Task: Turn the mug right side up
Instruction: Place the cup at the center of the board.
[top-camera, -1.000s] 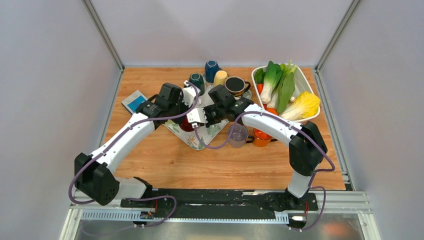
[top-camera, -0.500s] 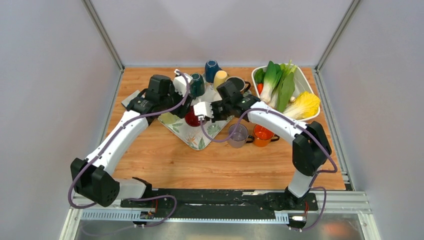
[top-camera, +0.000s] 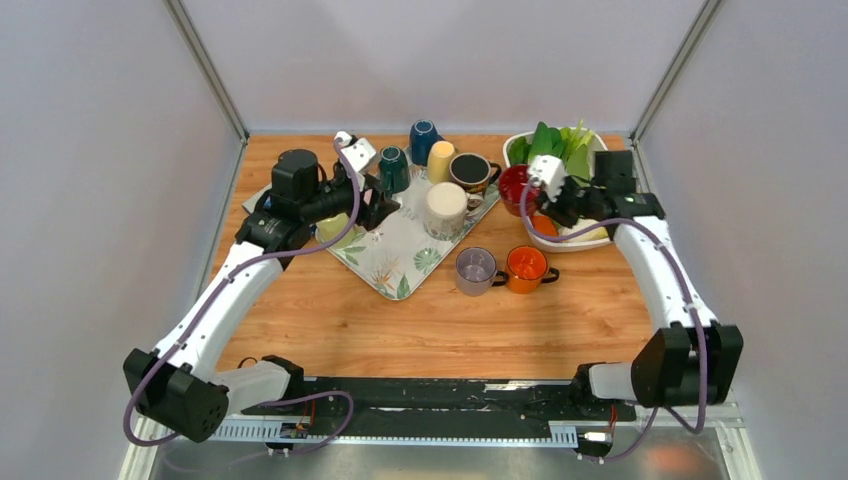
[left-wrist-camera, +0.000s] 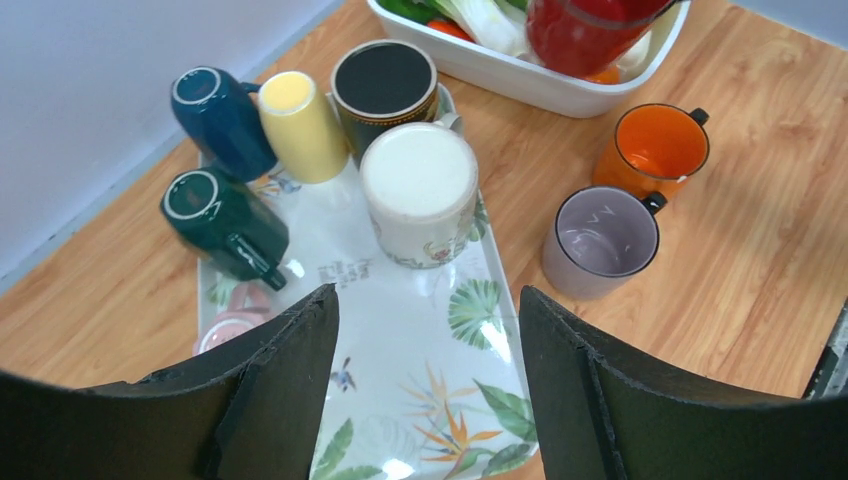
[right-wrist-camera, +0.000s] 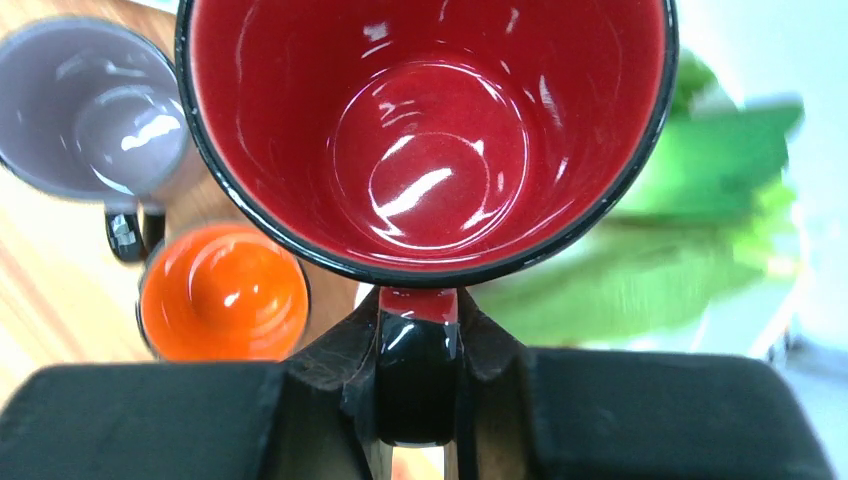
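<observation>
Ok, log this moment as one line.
right pincer: shut on red mug handle, over vegetable tub | left pincer: open above tray

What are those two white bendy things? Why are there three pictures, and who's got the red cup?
Those are two robot arms, bolted to the near edge of a wooden table. Each ends in a two-finger gripper. The wide picture comes from a camera fixed above and behind them. The other two come from small cameras on the wrists, so each arm's own black fingers show at the bottom.

On the table lies a leaf-patterned tray with several mugs, and the white mug looks upside down. Beside the tray stand a purple mug and an orange mug, open ends up. There is also a white tub of vegetables.

The right gripper pinches the red mug by its handle, near the tub. The left gripper is open and empty.
</observation>
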